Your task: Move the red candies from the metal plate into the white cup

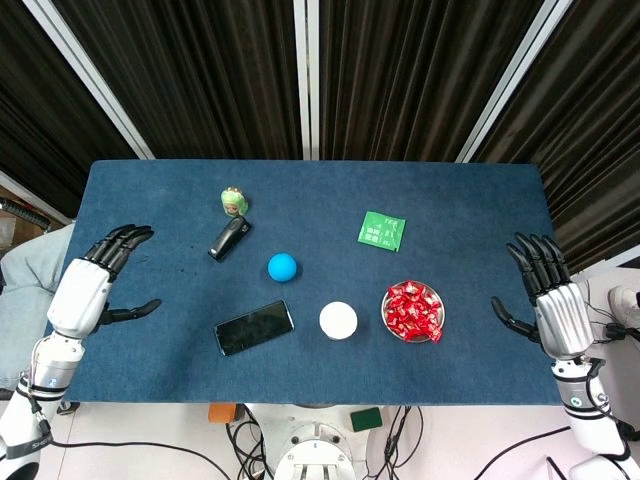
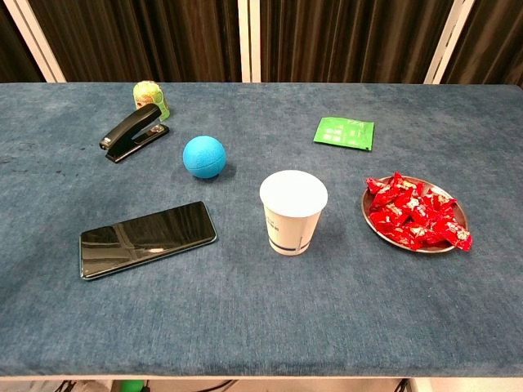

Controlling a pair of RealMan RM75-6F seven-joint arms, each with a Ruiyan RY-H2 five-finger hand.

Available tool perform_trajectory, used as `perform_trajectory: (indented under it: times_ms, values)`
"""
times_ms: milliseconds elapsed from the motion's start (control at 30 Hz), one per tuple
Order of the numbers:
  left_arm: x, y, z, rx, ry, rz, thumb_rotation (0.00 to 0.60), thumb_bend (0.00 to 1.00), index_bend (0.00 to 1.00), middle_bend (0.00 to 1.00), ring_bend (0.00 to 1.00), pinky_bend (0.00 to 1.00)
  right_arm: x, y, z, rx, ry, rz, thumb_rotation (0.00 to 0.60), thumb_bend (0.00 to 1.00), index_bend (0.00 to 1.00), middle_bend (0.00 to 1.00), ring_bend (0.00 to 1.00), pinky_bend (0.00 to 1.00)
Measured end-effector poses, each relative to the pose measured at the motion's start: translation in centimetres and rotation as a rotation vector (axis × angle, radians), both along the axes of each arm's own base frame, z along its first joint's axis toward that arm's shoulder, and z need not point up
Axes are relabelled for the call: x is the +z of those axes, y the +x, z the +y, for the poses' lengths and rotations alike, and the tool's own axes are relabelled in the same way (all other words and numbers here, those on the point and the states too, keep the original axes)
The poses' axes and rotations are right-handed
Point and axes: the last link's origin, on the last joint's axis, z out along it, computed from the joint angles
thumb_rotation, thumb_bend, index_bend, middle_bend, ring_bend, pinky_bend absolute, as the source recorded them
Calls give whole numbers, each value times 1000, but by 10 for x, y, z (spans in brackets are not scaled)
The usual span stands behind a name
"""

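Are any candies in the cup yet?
None that I can see: the red candies are all heaped on the metal plate. Right now the left hand and right hand are open and empty at the table's ends. Every candy still needs moving to the white cup.

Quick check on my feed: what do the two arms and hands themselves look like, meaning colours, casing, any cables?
In the head view, they match except for the backs. The left hand has a smooth white back and the right hand a ribbed silver-grey one, both with dark, segmented black fingers. Each sits on a white, rounded forearm with a darker band at the wrist, where small markings show, too small to read. Thin black cables run beside the right forearm. The chest view shows neither hand.
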Motion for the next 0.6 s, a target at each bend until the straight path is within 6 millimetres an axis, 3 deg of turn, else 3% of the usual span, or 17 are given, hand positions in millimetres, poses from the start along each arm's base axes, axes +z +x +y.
perform_trajectory:
  times_ms: [333, 600]
  values:
    - [1, -37, -30, 173, 26, 129, 600, 44, 138, 135, 111, 232, -12, 13, 2, -90, 185, 398, 600, 218, 0, 0, 0, 0]
    - [-4, -58, -50, 243, 25, 135, 600, 43, 138, 135, 111, 229, -40, 34, -1, -137, 386, 685, 600, 219, 0, 0, 0, 0]
